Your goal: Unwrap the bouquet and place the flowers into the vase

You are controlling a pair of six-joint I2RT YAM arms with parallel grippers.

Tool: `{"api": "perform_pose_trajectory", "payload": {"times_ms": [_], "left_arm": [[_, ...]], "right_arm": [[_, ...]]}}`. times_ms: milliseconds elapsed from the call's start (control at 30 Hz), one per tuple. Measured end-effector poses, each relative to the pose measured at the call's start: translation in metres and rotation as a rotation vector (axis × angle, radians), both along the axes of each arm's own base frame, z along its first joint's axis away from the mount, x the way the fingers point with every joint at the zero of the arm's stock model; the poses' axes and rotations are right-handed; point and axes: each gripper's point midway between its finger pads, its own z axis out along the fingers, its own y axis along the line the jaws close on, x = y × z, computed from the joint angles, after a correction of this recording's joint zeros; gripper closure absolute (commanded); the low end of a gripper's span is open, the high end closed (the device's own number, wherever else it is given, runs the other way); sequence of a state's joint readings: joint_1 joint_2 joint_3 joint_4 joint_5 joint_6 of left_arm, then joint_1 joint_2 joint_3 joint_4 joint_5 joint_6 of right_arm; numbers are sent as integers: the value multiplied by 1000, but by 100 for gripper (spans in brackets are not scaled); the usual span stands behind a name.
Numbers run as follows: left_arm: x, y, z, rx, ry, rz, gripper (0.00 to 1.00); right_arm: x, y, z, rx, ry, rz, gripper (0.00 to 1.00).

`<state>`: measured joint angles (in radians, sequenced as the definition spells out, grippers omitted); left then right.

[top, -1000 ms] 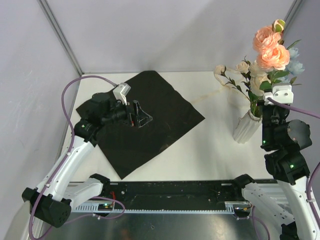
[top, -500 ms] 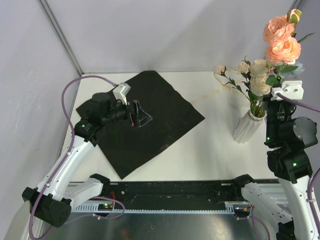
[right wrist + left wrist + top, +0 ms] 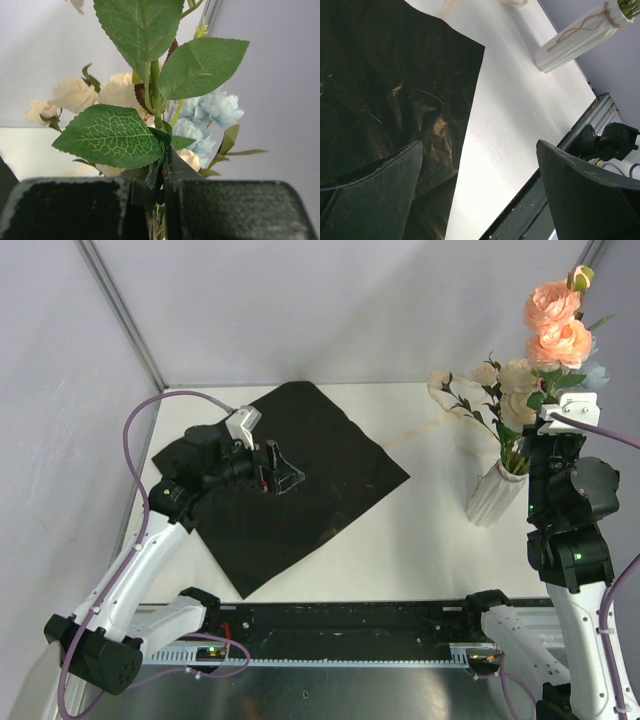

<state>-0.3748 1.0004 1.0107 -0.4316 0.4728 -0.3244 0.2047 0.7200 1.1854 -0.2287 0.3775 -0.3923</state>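
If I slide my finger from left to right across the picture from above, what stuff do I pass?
black paper → cream ribbon → white vase → peach flowers, held up high in the right arm's fingers

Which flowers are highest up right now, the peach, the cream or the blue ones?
The peach-pink blooms, on the stem the right pincer grips; cream blooms and blue blooms sit lower, nearer the vase.
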Motion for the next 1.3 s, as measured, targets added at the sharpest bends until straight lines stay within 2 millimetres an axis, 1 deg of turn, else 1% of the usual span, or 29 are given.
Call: {"api": "perform_pose_trajectory", "payload": {"times_ms": [133, 233, 333, 500, 567, 633, 900, 1200, 1300], "left_arm": [[0, 0, 0, 0, 0, 0, 0], [0, 0, 0, 0, 0, 0, 0], [0, 0, 0, 1, 1, 0, 0], [0, 0, -1, 1, 3, 0, 1], [0, 0, -1, 2, 4, 1, 0], [0, 0, -1, 2, 4, 1, 0], [1, 1, -1, 5, 3, 8, 0], [1, 1, -1, 5, 3, 8, 0], [1, 1, -1, 5, 3, 8, 0]], "right_arm": [[5, -4, -17, 32, 20, -3, 100], [9, -7, -36, 61, 58, -7, 98], [12, -8, -60, 96, 112, -15, 92], [12, -7, -95, 150, 168, -13, 78], [10, -7, -104, 170, 182, -12, 73], [7, -7, -108, 194, 190, -16, 66], [-7, -13, -110, 278, 170, -59, 41], [-11, -17, -139, 307, 287, -107, 26], [-15, -16, -143, 307, 333, -109, 21]]}}
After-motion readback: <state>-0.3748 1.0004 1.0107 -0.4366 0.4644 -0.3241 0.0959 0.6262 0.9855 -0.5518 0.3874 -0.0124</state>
